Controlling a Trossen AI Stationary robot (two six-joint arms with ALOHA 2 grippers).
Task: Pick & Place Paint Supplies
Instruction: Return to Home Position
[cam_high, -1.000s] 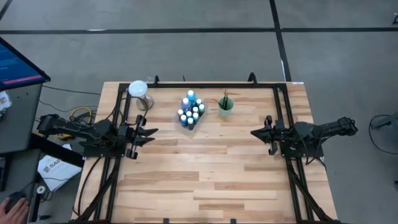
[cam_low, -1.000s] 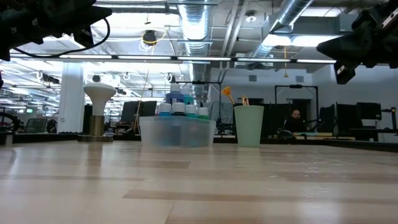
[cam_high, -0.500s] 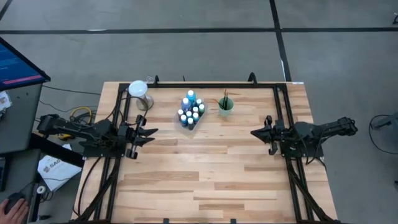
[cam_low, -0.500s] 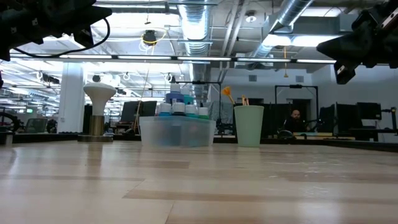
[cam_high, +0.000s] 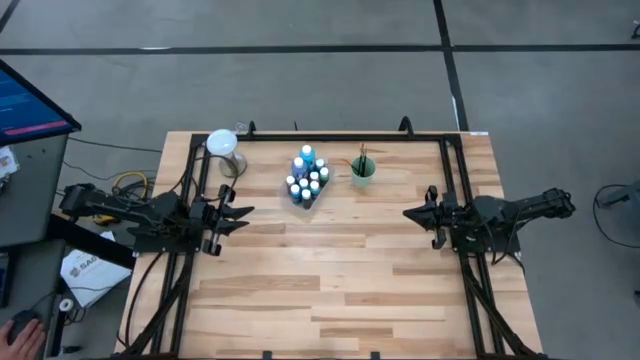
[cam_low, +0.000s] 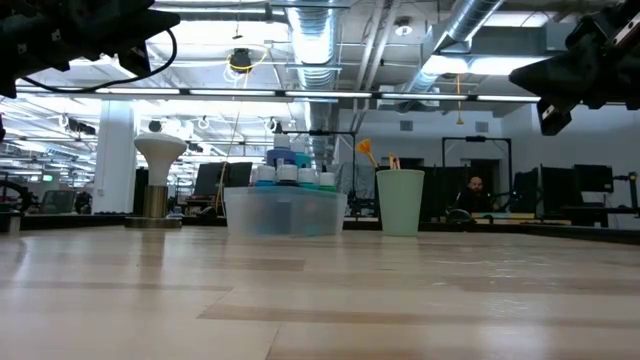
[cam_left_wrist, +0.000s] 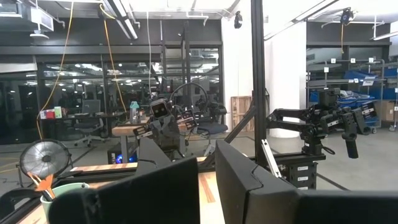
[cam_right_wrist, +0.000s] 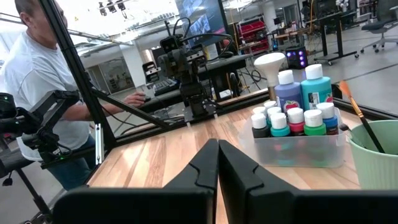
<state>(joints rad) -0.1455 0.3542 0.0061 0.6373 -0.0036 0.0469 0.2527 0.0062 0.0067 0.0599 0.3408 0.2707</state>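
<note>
Right tool (cam_right_wrist: 218, 146) closed, facing upright white-capped paint bottles (cam_right_wrist: 294, 122).

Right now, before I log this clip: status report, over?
Left gripper at left side, jaws barely apart, empty; right gripper at right side, jaws shut, empty. Paint bottles in clear tray, brushes in green cup. No obstruction near either arm.

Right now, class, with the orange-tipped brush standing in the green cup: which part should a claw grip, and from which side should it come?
Probably the bare shaft of the orange-tipped brush just below its bristles, from above. It leans in the green cup, so only that upper part shows, and the clear tray stands close beside.
</note>
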